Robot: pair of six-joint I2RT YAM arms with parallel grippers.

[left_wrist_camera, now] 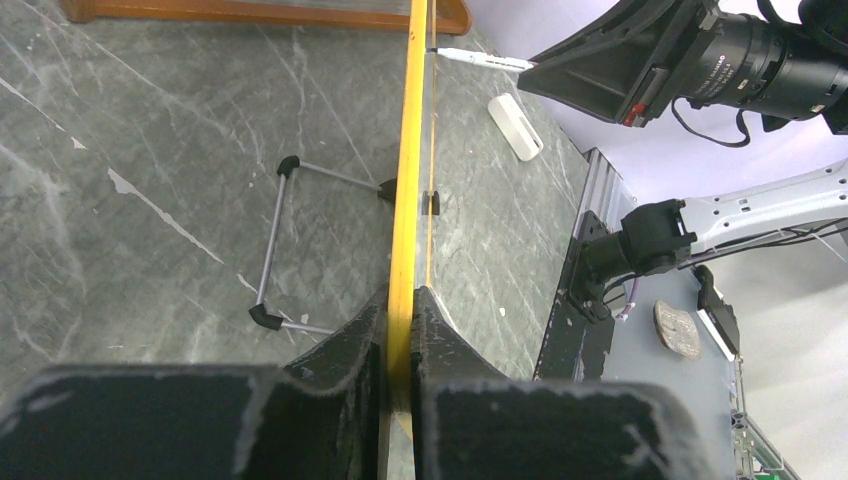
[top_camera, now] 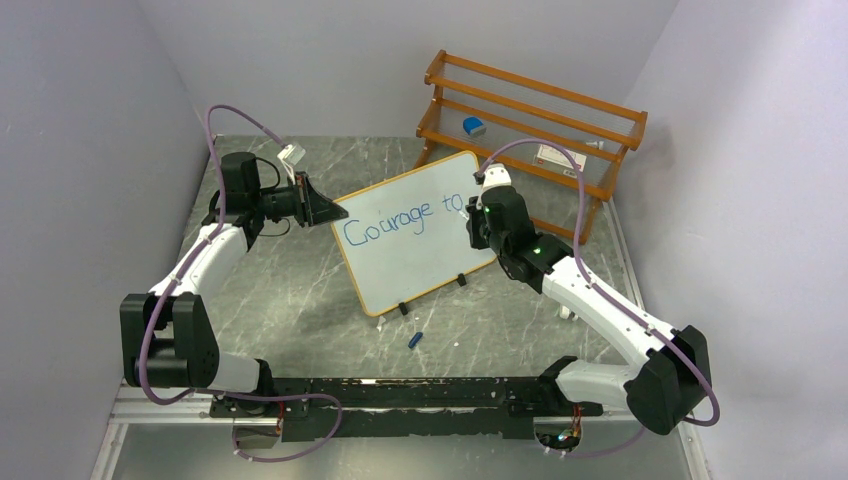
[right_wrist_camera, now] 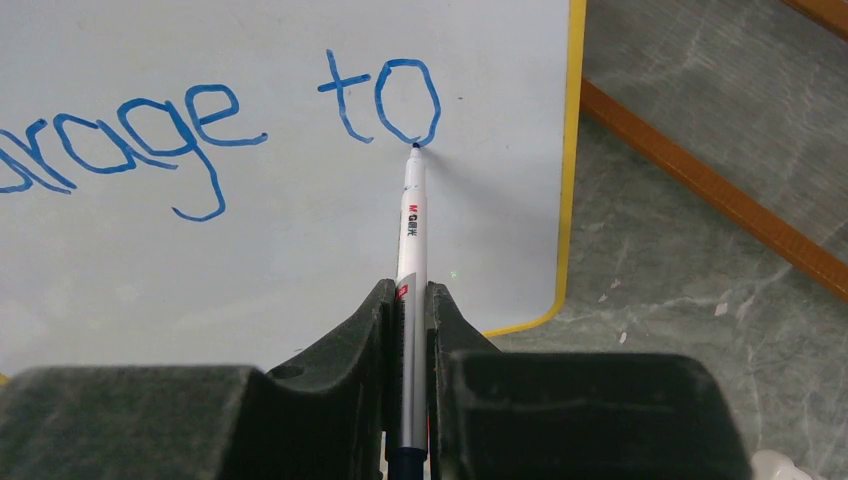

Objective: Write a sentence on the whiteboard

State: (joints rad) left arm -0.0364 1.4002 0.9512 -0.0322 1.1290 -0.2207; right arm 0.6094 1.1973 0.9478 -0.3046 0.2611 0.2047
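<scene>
The whiteboard (top_camera: pixel 420 262) stands propped at a slant in the middle of the grey table (top_camera: pixel 300 300), just in front of one wooden rack (top_camera: pixel 530 100). Its sentence (top_camera: pixel 400 220) reads "Courage to", two blue words on one line. The right gripper (right_wrist_camera: pixel 411 300) is clamped on one white marker (right_wrist_camera: pixel 411 230) with red print, "M&G" legible, and the marker tip touches the board under the "o". The left gripper (left_wrist_camera: pixel 400 300) is pinched tight on the board's orange frame. One small blue cap (top_camera: pixel 414 340) lies near the board's two black feet (top_camera: pixel 403 308).

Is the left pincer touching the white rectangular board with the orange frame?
Touching. The left wrist view shows the left pincer shut on the edge of the orange-framed white rectangular whiteboard, both fingers pressed against it.
</scene>
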